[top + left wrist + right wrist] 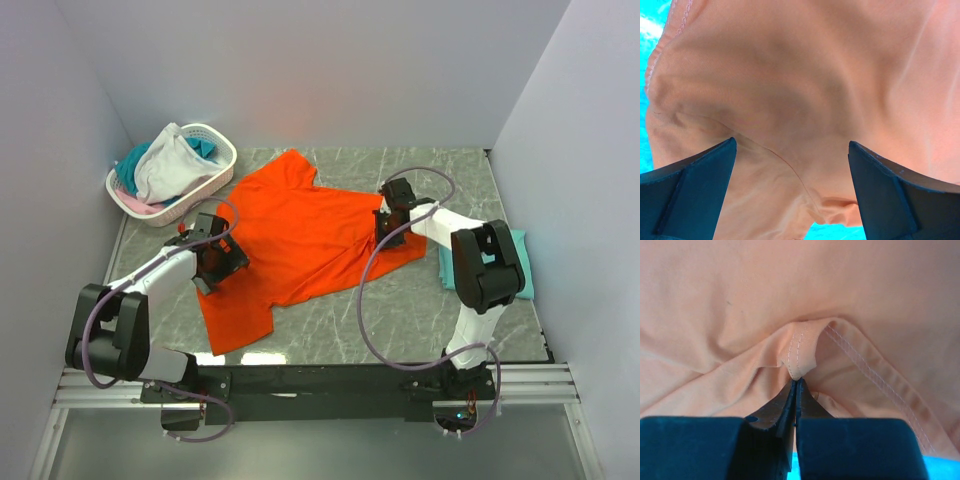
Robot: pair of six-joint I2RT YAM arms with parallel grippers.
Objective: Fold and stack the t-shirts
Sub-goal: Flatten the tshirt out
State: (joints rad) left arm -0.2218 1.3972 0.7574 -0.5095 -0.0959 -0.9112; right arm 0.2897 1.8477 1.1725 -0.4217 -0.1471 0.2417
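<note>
A large orange t-shirt [300, 240] lies spread on the marble table. My left gripper [222, 260] is open at its left edge, the jaws wide apart over a wrinkled fold of orange cloth [790, 150]. My right gripper [390, 228] is shut on a stitched hem fold of the orange t-shirt [799, 352] at its right edge. A folded teal t-shirt [522, 262] lies at the right, partly hidden by the right arm. White, teal and pink garments [170, 165] fill the basket.
A white perforated basket [215, 175] stands at the back left. Grey walls close in the table on three sides. The arm cables loop over the table near both grippers.
</note>
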